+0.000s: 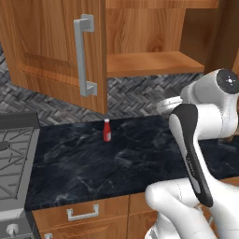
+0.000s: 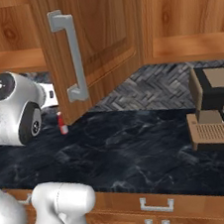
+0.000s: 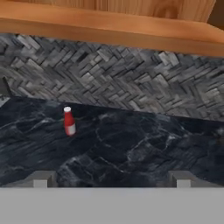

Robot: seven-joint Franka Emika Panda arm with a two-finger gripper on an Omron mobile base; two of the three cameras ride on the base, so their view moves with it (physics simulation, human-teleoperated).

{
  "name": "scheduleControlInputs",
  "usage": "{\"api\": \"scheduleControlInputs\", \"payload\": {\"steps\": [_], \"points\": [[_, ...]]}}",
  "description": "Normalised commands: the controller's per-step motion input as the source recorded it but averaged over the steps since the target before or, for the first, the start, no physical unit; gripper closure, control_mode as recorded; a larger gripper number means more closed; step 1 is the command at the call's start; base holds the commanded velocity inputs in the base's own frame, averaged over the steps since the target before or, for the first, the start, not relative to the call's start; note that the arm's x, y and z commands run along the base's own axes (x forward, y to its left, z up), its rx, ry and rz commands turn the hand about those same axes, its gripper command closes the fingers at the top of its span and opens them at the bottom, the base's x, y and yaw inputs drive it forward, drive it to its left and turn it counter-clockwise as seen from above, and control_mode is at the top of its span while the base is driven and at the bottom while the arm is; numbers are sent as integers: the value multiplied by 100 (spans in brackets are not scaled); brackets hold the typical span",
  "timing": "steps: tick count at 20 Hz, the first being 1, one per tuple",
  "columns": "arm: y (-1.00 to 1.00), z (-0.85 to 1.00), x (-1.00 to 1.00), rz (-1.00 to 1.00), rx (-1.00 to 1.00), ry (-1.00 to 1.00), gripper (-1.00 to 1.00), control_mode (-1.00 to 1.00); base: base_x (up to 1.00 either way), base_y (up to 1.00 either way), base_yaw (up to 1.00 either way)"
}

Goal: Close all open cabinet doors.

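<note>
Standing swung wide open above the black marble worktop [image 1: 121,154]: two cabinet doors, the left cabinet door [image 1: 56,46] seen face-on beside its bare shelf [image 1: 154,63], and the right cabinet door [image 2: 94,36] jutting out over the worktop, its long grey bar handle [image 2: 69,57] running vertically. Hanging low, level with the herringbone backsplash [image 3: 113,74], the gripper [image 3: 111,177] is looking straight ahead at the wall with the front edge of the shelf [image 3: 109,26] above it; fingers [image 3: 41,178] standing well apart, holding nothing. Sitting on the worktop ahead and to the left of the fingers, a small red bottle with a white cap [image 3: 68,121], apart from everything else and no part of the job. Resting farther along the worktop to the right of the open doors, a brown coffee machine [image 2: 214,110]. Judging the coming move: both doors lying above and to either side of the fingers, long axis upright, free edges pointing out toward the robot, so likely calling for a rise to door height and a sideways push on a door face, sweeping it back toward its shelf. Watching for the right door's lower corner near the arm's upper joint [image 2: 12,97] in the right base view, hard to tell whether touching or just clear.
</note>
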Motion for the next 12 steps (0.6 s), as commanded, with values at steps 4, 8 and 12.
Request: {"api": "scheduleControlInputs", "payload": {"steps": [4, 8, 12], "points": [[2, 14, -39, 5, -2, -37, -100, -100, 0, 0, 0], [4, 10, -54, 7, -4, -36, -100, -100, 0, 0, 0], [0, 14, -39, 5, -1, -25, -100, -100, 0, 0, 0]]}}
